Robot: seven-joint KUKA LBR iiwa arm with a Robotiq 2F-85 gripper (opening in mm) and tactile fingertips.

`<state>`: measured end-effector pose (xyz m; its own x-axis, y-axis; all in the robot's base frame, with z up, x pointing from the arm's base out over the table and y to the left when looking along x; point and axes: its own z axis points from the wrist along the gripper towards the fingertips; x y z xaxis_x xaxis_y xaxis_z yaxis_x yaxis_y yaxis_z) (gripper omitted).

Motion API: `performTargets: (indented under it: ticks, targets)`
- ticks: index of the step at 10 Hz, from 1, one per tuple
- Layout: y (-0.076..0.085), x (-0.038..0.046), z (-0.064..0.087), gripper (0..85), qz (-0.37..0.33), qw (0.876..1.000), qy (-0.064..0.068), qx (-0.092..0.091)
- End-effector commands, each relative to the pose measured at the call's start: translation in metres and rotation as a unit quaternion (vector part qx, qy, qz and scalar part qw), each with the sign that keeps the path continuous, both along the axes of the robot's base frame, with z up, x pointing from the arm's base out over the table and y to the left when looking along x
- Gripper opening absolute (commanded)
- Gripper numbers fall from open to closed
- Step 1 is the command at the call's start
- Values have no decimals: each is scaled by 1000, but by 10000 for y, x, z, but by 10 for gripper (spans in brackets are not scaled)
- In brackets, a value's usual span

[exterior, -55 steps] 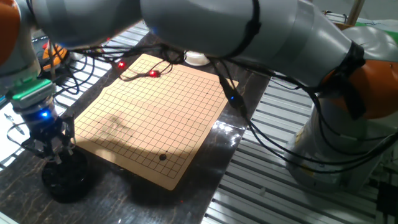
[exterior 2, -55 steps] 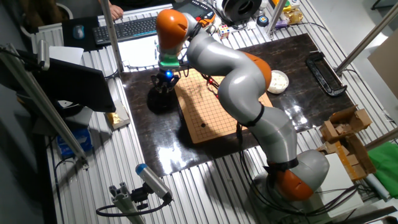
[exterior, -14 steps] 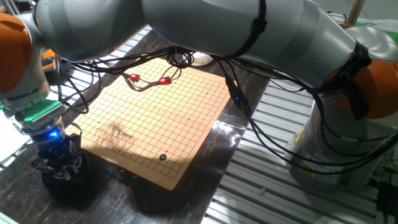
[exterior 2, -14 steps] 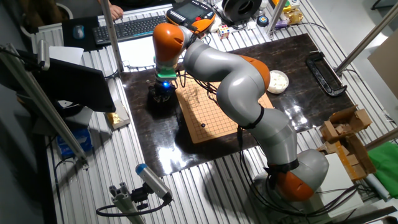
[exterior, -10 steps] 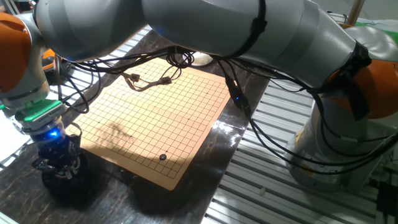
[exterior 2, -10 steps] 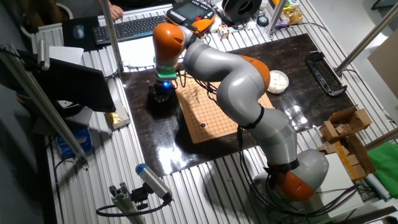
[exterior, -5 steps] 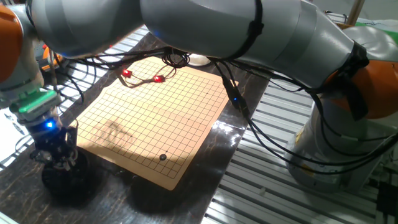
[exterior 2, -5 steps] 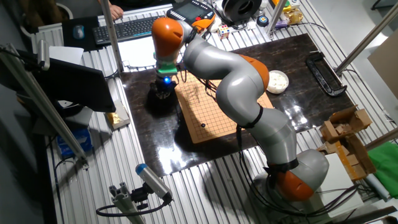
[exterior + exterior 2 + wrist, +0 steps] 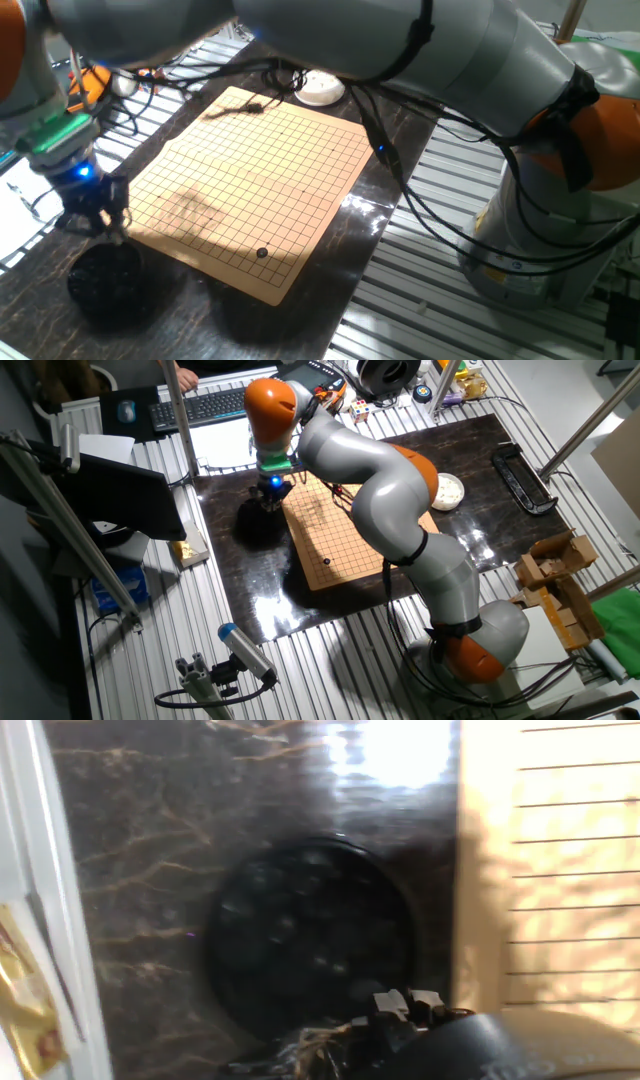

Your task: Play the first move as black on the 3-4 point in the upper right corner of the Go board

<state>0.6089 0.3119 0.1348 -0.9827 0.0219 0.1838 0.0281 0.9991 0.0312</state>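
— Jaws first: where do they stand?

— Jaws (image 9: 97, 222) on my grey-and-orange arm (image 9: 370, 470) hang over the dark marbled tabletop (image 9: 190, 310), just off the left edge of the pale wooden gridded Go board (image 9: 250, 180) and above the round black bowl of stones (image 9: 105, 285). They are shut, but I cannot tell whether they are clamped on a stone; both fixed views show only a dark cluster under the blue light, and the hand view is blurred.

— And the black stones?

— From the hand view I see the bowl (image 9: 310, 945) as a dark disc with faint glossy round shapes inside, beside the board's edge (image 9: 550, 870). One small glossy black stone (image 9: 262, 253) sits on the board near its close edge; the other fixed view shows it too (image 9: 326, 561).

— The 3-4 point?

— I cannot pick out that crossing for certain from these angles. The far part of the grid near the white dish (image 9: 320, 90) carries no stone that I can see, only a dark loop of cable (image 9: 235, 108) lying across the board's far corner.

— Anything else around?

— From the other fixed view, the jaws (image 9: 273, 497) sit between the bowl (image 9: 258, 520) and the board (image 9: 335, 530), with a black keyboard (image 9: 215, 405) farther back.
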Motion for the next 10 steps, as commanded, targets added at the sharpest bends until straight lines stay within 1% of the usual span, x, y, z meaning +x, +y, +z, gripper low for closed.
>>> performTargets:
  ticks: [1, 2, 3, 5, 6, 8, 9, 10]
  targets:
    - [-176, -31, 30, 23, 9, 1000, -3, -5]
    - [-337, -62, 44, 23, 24, 1000, -8, -13]
    - [-546, -79, 69, 23, 40, 999, -11, -17]
    - [-843, -129, 81, 20, 61, 998, -18, -16]
    - [-950, -168, 54, 20, 75, 997, -25, -23]
    - [-1133, -242, -20, 20, 100, 994, -29, -31]
    - [-1173, -259, -47, 20, 107, 993, -31, -27]
    - [-1169, -256, -53, 20, 108, 993, -31, -23]
